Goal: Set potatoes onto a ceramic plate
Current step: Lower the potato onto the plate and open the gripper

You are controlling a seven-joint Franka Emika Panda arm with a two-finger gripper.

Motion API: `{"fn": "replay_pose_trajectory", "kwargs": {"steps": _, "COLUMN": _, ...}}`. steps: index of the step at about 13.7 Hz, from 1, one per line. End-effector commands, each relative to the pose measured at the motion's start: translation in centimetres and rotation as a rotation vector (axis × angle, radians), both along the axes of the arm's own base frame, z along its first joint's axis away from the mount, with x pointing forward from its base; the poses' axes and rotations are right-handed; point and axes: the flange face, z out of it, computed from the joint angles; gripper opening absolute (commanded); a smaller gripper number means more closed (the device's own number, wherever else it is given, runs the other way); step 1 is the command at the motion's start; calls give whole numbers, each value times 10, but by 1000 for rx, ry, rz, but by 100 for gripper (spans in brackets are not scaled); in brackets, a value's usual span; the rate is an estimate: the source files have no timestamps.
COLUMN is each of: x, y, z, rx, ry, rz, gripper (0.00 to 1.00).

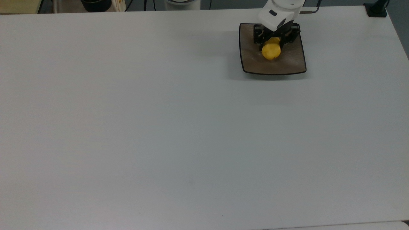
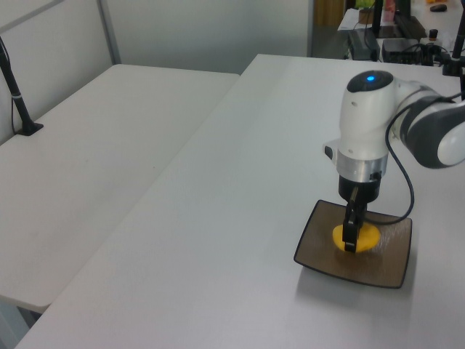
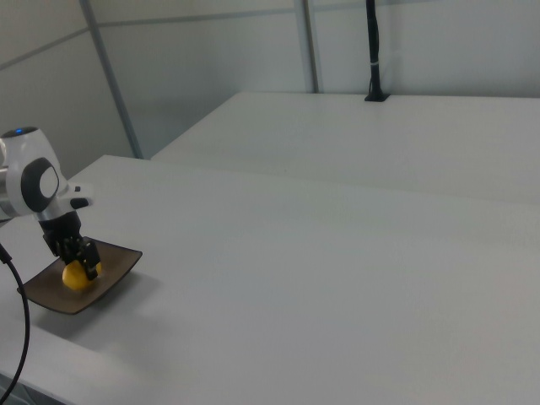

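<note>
1. Nearest you in the top view lies a wide stretch of bare white table (image 1: 159, 127); in the left view it fills the foreground, with a second white table (image 2: 94, 160) beside it on the left view's left.
2. Farther back, near the top view's upper right, you see the ceramic plate (image 1: 292, 62), square and brownish-grey with a thin dark rim, resting flat on the table. In the left view the ceramic plate (image 2: 392, 265) sits at the lower right; in the right view (image 3: 42, 299) at the lower left.
3. The potato (image 1: 271, 51) is over the plate's middle, bright yellow; you can see it low against the plate surface in the left view (image 2: 365, 236) and the right view (image 3: 74, 277), though actual contact cannot be told.
4. The gripper (image 1: 274, 40) comes straight down onto the plate, its black fingers (image 2: 351, 231) clamped on the potato from either side.
5. Behind it rises the white arm (image 2: 367, 123), with a small blue light on top.
</note>
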Motion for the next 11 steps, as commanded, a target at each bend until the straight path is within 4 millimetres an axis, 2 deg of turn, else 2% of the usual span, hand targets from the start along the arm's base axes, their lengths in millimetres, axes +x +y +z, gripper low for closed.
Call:
{"fn": "replay_pose_trajectory", "kwargs": {"steps": 1, "x": -7, "y": 3, "z": -16, "rx": 4, "ry": -28, "rz": 2, "gripper": 2}}
{"fn": "replay_pose_trajectory", "kwargs": {"steps": 2, "x": -6, "y": 3, "z": -20, "rx": -3, "ry": -34, "rz": 10, "gripper": 19}}
{"fn": "replay_pose_trajectory", "kwargs": {"steps": 4, "x": -6, "y": 4, "z": -19, "rx": -4, "ry": -34, "rz": 8, "gripper": 79}}
{"fn": "replay_pose_trajectory", "kwargs": {"steps": 5, "x": -6, "y": 5, "z": -18, "rx": -5, "ry": -35, "rz": 10, "gripper": 100}}
{"fn": "replay_pose_trajectory", "kwargs": {"steps": 9, "x": 5, "y": 11, "z": 11, "rx": 3, "ry": -49, "rz": 4, "gripper": 100}}
{"fn": "replay_pose_trajectory", "kwargs": {"steps": 11, "x": 5, "y": 6, "z": 38, "rx": 10, "ry": -66, "rz": -3, "gripper": 100}}
